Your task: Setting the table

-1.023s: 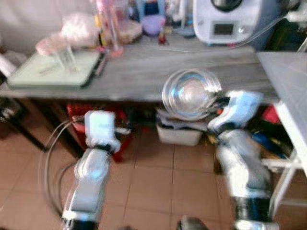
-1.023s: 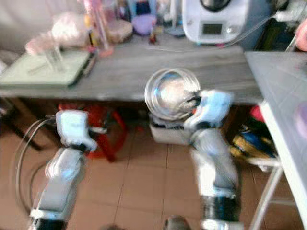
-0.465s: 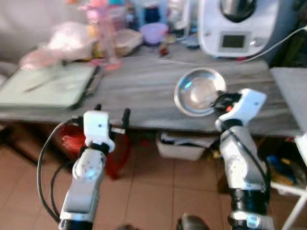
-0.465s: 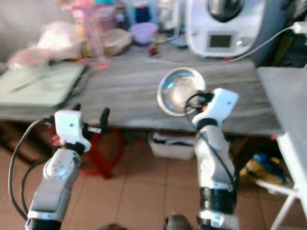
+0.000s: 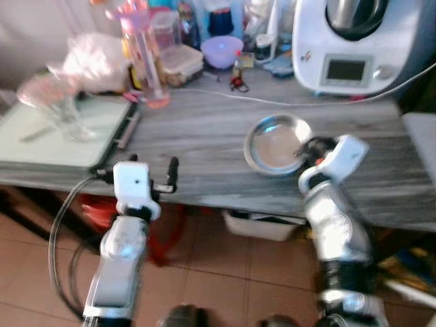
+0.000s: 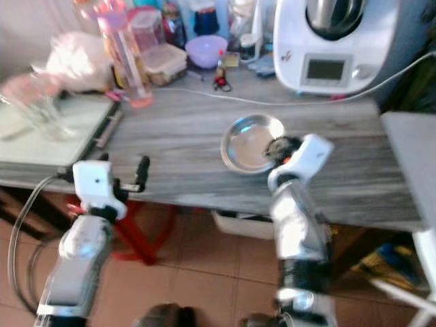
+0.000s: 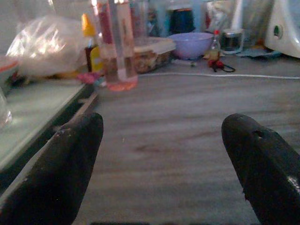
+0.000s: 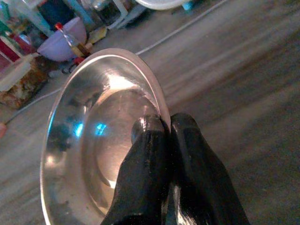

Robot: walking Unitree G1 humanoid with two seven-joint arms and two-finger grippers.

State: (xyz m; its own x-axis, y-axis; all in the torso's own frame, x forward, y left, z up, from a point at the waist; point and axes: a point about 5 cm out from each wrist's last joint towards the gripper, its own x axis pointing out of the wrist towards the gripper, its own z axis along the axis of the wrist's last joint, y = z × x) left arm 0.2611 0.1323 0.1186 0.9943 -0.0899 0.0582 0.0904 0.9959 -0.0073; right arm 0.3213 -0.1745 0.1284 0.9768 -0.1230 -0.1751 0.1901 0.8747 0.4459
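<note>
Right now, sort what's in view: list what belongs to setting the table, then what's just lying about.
For the job:
steel bowl, rim pinched by the right gripper
grey table

Lying about:
white kitchen machine
purple bowl
pink tumbler
green tray

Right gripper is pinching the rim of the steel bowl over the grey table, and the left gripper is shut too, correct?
Not quite. The right gripper is shut on the steel bowl rim over the grey table, but the left gripper is open: the left wrist view shows its fingers spread wide apart.
</note>
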